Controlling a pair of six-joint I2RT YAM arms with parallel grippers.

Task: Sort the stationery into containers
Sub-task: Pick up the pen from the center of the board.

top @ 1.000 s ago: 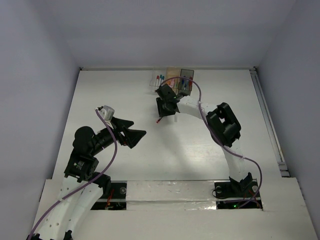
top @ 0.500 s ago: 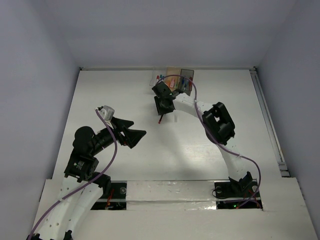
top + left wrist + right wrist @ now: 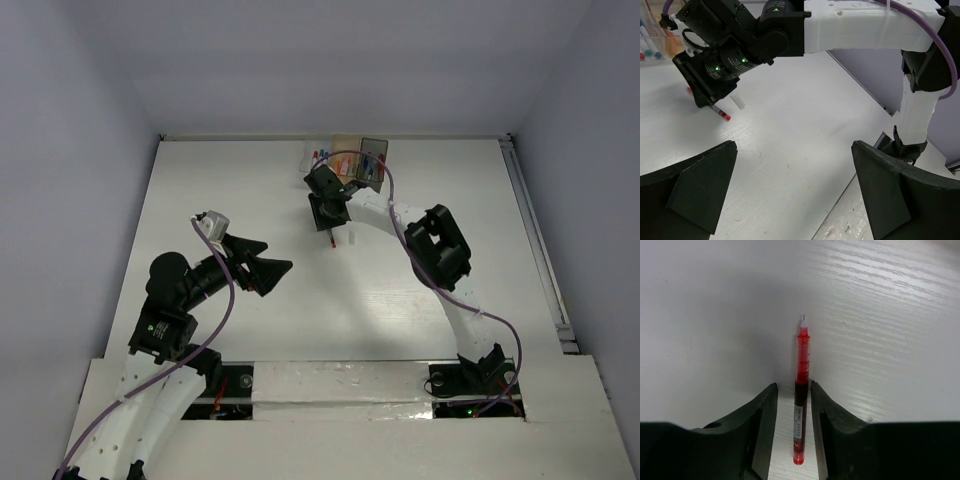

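Hovering nearest the bases, the left gripper [image 3: 793, 145] is shown spread wide and empty above the white table [image 3: 230, 190]. Farther out, the right gripper [image 3: 792, 385] is poised low over a red pen [image 3: 800, 390], which lies flat on the table. The pen is bracketed by the two fingers, its shaft running lengthwise through the gap and its tip projecting beyond the fingertips (away from the wrist). The jaws stand narrow but unclamped: a strip of table is seen on each side of the shaft. A small pale block [image 3: 739, 102] lies just beside the pen. At the far edge, a clear bin [image 3: 314, 162], an orange bin [image 3: 346, 142] and a grey bin [image 3: 374, 152] are ranged in a row, with coloured pen tips visible in the clear one.
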